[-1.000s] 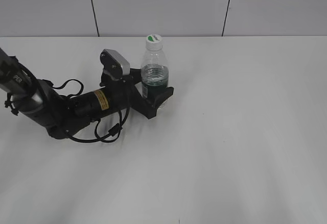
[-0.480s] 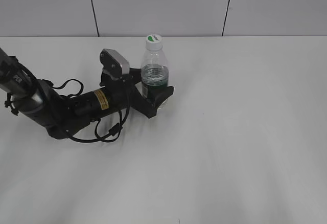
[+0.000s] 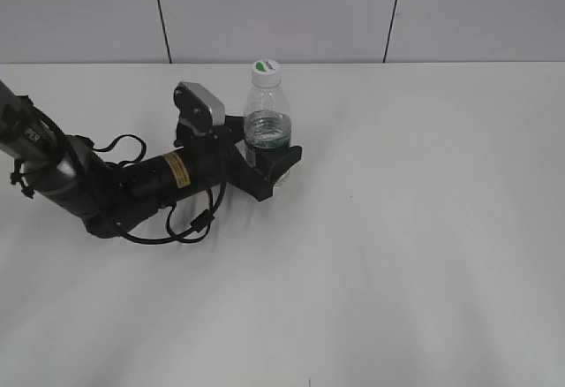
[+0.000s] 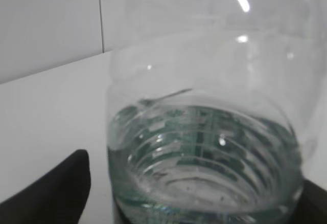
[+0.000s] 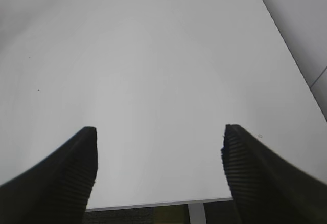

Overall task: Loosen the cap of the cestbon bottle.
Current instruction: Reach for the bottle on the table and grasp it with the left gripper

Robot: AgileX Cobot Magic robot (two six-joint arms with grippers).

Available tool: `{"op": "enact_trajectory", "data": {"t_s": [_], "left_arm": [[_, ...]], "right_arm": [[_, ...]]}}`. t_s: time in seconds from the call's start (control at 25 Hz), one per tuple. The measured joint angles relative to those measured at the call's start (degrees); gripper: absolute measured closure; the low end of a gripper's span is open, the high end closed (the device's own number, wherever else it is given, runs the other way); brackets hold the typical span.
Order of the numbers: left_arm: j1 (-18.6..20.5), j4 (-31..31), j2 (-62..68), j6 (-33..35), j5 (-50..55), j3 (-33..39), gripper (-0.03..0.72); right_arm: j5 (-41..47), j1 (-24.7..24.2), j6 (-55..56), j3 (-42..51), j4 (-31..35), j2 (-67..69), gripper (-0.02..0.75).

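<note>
Here the white desk (image 3: 424, 228) carries the left arm (image 3: 132, 188), lying low, its jaws clasping the lower body of the upright cestbon bottle (image 3: 267, 131). The right gripper (image 5: 159, 168) hangs spread wide over bare desk. The cap (image 3: 266, 71) sits on the neck.

Cestbon bottle (image 3: 267, 131) between left gripper (image 3: 267, 168) fingers: clear glossy plastic, ribbed lower wall, bright glints on shoulder; dark green label band, printed film by look. Cap (image 3: 266, 72) above gripper: smooth white plastic, green mark on top. Left gripper fingers (image 4: 56, 193): matt black plastic. Housing behind left gripper: black, one grey matt block (image 3: 205, 102), yellow sticker. Right gripper (image 5: 159, 170): matt black fingers (image 5: 66, 175), inner faces finely ridged. Table (image 5: 153, 70) beneath: white, smooth, soft sheen.
</note>
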Motion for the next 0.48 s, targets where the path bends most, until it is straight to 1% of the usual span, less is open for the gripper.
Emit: {"op": "enact_trajectory", "data": {"t_s": [0.48], "left_arm": [[-0.39,-0.06,0.05,-0.79,1.16,0.00,0.124]], "right_arm": [[0.00,0.00,0.00,0.00,0.00,0.00,0.160]]}}
